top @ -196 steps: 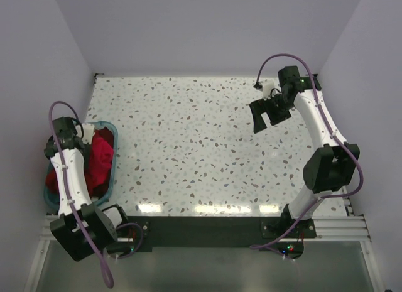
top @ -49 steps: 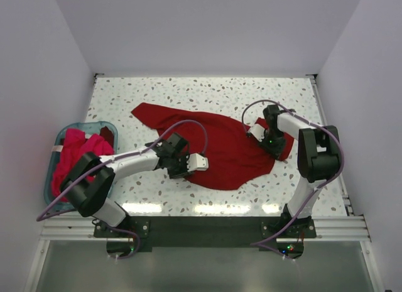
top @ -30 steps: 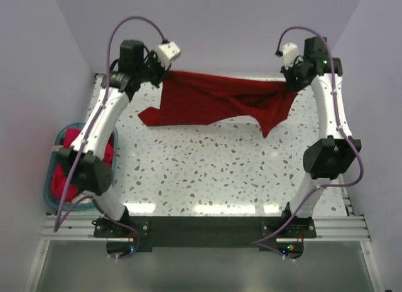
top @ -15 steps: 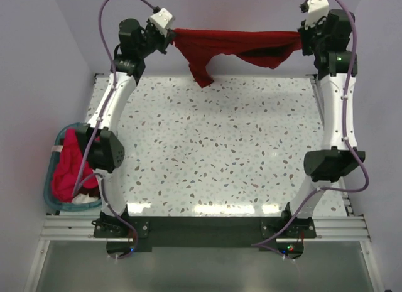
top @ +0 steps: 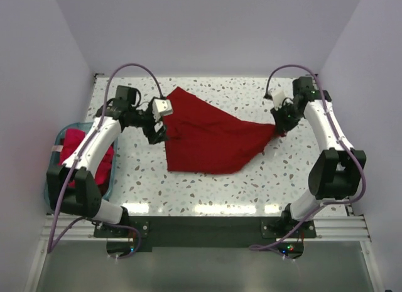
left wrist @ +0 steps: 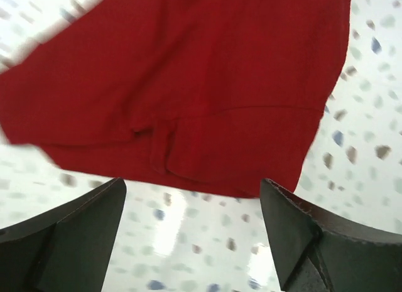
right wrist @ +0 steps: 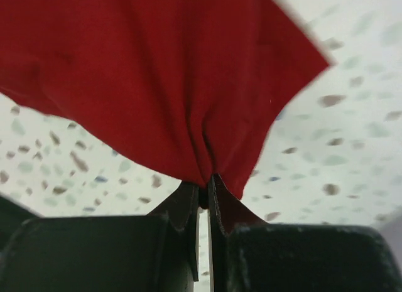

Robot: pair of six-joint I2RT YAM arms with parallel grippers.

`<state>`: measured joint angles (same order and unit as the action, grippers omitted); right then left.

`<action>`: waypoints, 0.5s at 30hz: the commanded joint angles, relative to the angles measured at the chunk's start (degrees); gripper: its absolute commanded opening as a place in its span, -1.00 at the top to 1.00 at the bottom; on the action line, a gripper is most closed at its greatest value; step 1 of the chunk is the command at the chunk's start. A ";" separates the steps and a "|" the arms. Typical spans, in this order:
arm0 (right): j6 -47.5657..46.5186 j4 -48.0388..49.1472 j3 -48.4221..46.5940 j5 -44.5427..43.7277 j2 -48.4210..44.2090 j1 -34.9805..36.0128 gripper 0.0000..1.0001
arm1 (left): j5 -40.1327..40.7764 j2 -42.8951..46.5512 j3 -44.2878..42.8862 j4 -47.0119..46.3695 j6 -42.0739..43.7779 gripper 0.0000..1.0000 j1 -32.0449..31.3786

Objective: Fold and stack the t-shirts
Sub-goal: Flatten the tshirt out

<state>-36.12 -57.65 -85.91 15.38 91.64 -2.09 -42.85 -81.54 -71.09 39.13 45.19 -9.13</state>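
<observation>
- We have swung the crimson t-shirt (top: 210, 140) down from mid-air onto the table (top: 251, 91).
- Our left gripper (left wrist: 191, 191) gapes wide, hem just ahead; our right gripper (right wrist: 202, 190) pinches the opposite corner.

The crimson t-shirt (top: 210, 138), stretched in the air at 12 o'clock half a second ago, now lies on the surface (top: 207, 191). The left tool (top: 159, 130) has opened and released its 9 o'clock edge.
</observation>
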 commanded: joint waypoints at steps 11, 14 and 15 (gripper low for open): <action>-1.94 -7.65 7.95 1.76 3.99 1.65 1.00 | 3.90 2.43 16.40 -0.35 2.19 -0.28 -17.67; -1.68 -7.66 8.47 1.24 3.90 1.65 1.00 | 7.42 1.47 17.91 -3.97 2.01 -0.19 -22.24; -1.67 -7.48 8.74 1.06 3.90 1.65 1.00 | 9.17 1.03 18.35 -5.11 1.31 -0.18 -24.43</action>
<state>-37.28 -64.49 -77.25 16.34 97.76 -0.40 -38.39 -80.71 -53.84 40.99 47.09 -30.76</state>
